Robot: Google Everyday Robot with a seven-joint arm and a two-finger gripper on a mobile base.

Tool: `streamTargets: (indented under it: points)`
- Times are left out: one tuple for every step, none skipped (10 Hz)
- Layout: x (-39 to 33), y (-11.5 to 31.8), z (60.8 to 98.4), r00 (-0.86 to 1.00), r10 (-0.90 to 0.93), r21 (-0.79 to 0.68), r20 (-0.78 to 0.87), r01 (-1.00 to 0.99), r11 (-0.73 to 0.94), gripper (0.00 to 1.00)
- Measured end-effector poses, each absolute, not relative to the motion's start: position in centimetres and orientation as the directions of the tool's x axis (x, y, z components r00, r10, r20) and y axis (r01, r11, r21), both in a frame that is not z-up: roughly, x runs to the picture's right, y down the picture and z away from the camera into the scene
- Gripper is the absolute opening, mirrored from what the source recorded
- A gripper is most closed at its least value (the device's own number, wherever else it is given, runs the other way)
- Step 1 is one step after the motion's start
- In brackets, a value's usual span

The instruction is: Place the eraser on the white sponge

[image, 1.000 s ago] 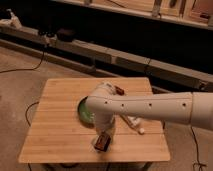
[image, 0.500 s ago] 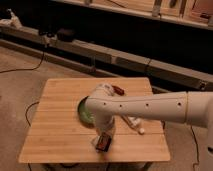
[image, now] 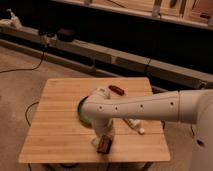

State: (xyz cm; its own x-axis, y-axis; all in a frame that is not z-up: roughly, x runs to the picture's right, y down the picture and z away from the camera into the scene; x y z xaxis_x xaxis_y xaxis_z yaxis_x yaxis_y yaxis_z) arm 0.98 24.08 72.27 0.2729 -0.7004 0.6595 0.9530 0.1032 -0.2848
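Note:
The small dark block with a reddish-brown middle, near the front edge of the wooden table (image: 55, 130), is part of my gripper. My gripper (image: 103, 138) points down, at the end of the white arm (image: 145, 106) that reaches in from the right. The gripper is opening and does not hold the eraser. A pale bit of the white sponge (image: 95, 142) shows just left of the gripper; the gripper hides the rest. I cannot tell whether the eraser rests on the sponge.
A green bowl (image: 83, 114) sits mid-table, partly behind the arm. A small red-dark oblong thing (image: 116, 90) lies at the back. A long white item with a nozzle (image: 136, 126) lies right of the gripper. A dark shelf unit stands behind the table.
The gripper has opened partway. Nothing else has moved.

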Motion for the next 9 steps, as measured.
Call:
streamTargets:
  points:
    - [0.9,24.2,72.5,0.256,-0.71,-0.275,0.656,0.957,0.091,0.79]
    - [0.8,24.2,72.9,0.236,-0.72,-0.26,0.652,0.962,0.08,0.8]
    - [0.5,24.2,73.4,0.219,-0.732,-0.237,0.645,0.968,0.08,0.8]
    - [0.1,23.8,74.0,0.205,-0.744,-0.214,0.637,0.973,0.085,0.8]
    - [-0.3,23.5,74.3,0.195,-0.751,-0.197,0.631,0.976,0.088,0.8]
    - [-0.8,23.3,74.6,0.187,-0.756,-0.178,0.627,0.979,0.094,0.8]
    - [-1.1,23.1,74.8,0.185,-0.76,-0.166,0.623,0.981,0.103,0.8]
    - [-1.3,23.0,74.7,0.194,-0.757,-0.16,0.624,0.98,0.119,0.8]
    - [-1.3,22.9,74.6,0.202,-0.754,-0.16,0.625,0.979,0.13,0.8]
